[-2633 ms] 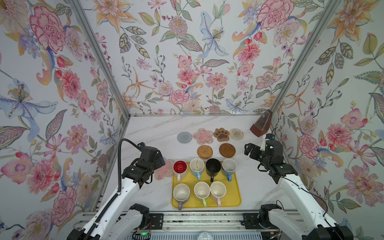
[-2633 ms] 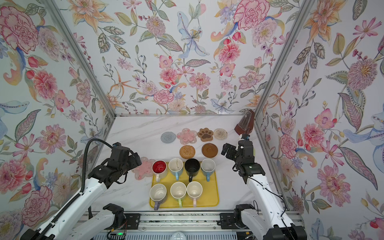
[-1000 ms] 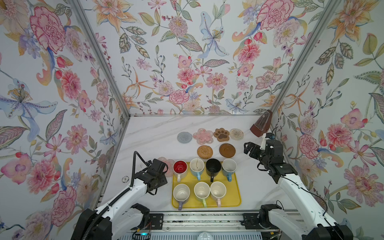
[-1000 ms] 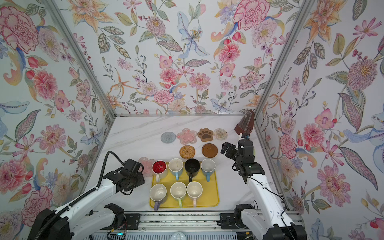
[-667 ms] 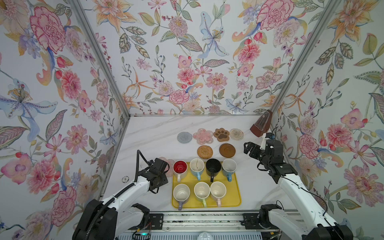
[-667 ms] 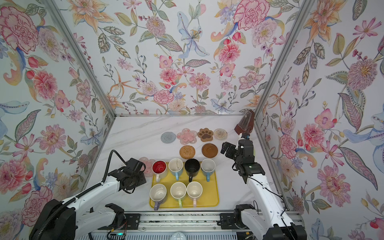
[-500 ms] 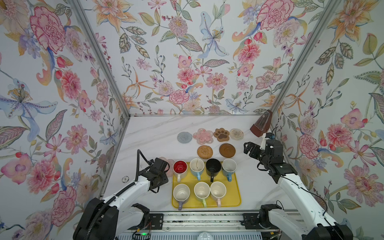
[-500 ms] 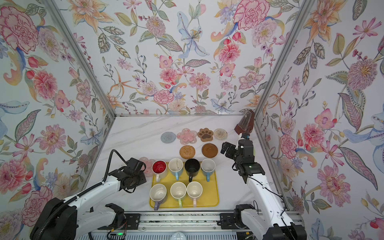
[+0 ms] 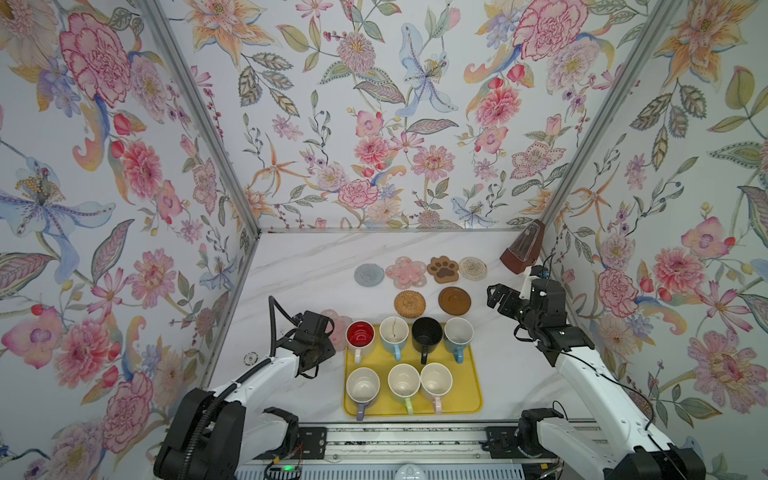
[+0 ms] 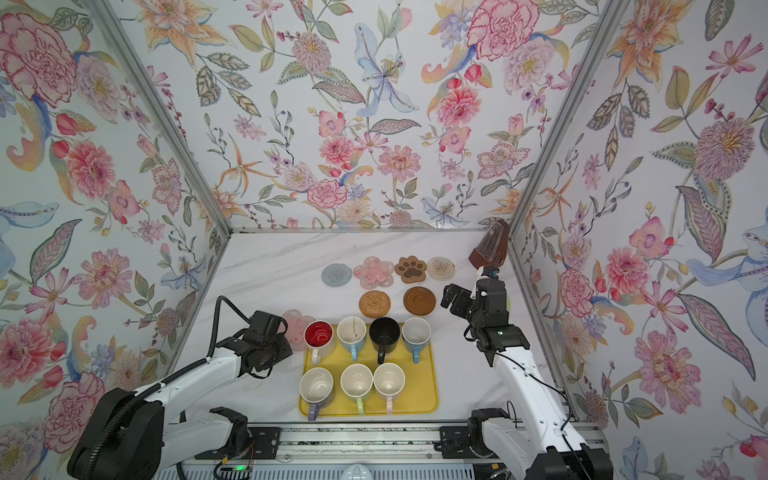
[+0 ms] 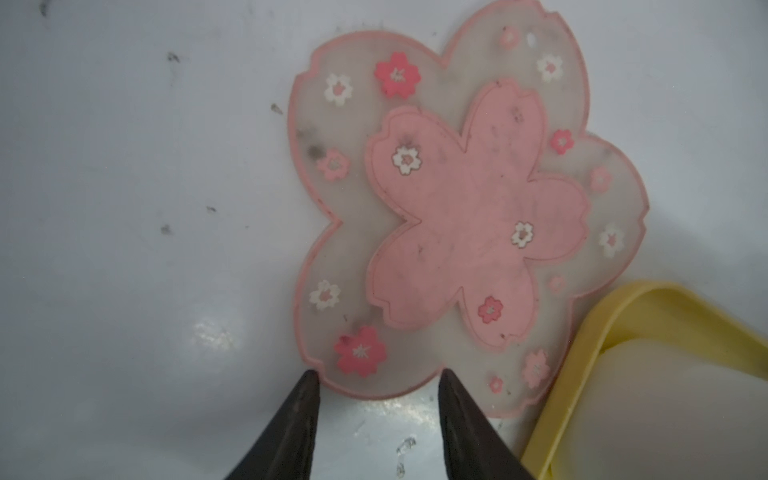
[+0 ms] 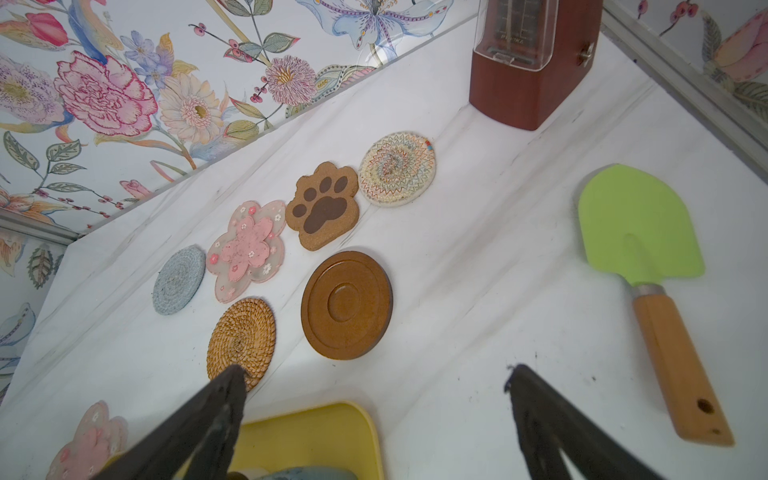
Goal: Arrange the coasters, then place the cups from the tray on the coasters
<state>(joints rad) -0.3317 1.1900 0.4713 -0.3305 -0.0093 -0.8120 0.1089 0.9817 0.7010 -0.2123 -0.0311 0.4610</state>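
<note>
Several cups [image 9: 393, 332] stand on the yellow tray [image 9: 469, 399]. Behind it lie several coasters: grey [image 9: 369, 274], pink flower [image 9: 406, 272], paw [image 9: 443, 269], beige [image 9: 473, 268], rattan [image 9: 409, 304] and wooden disc [image 9: 454, 300]. A second pink flower coaster [image 11: 465, 216] lies flat against the tray's far left corner. My left gripper [image 11: 378, 376] is low over it and half open, its tips on either side of the nearest petal. My right gripper [image 12: 374, 374] hovers wide open and empty above the table, right of the tray's far right corner.
A brown metronome [image 9: 521, 253] stands at the back right corner. A green spatula [image 12: 640, 232] with a wooden handle lies by the right wall, hidden under the right arm in both top views. Flowered walls close in three sides.
My left arm has come down and forward to the pink flower coaster beside the tray, and its jaws have narrowed. The right arm has not moved.
</note>
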